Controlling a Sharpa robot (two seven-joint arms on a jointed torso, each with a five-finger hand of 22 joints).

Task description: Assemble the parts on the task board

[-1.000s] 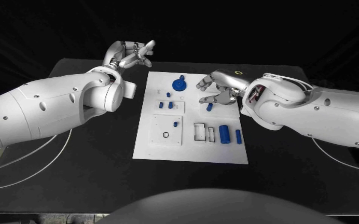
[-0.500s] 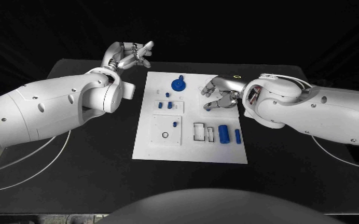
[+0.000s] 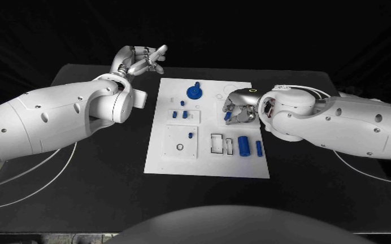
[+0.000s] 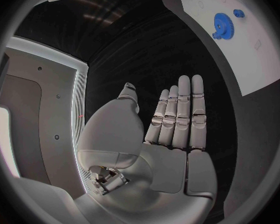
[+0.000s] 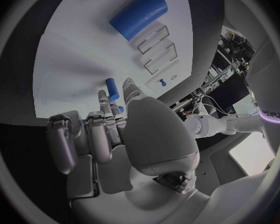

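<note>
Black table (image 3: 98, 199) carrying a white task board (image 3: 208, 165) at its centre, with a blue gear (image 3: 195, 92) near the board's far edge and blue cylinders (image 3: 244, 144) near its right edge. Left hand (image 3: 140, 59): raised beyond the board's far left corner, fingers extended, holding nothing. Right hand (image 3: 238, 108): lowered over the board's right half, fingers bent toward a small blue peg (image 5: 112, 88); whether it grips the peg cannot be told.

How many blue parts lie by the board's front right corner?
2: a thick cylinder and a thin rod right of it; the right hand may hide others.
</note>
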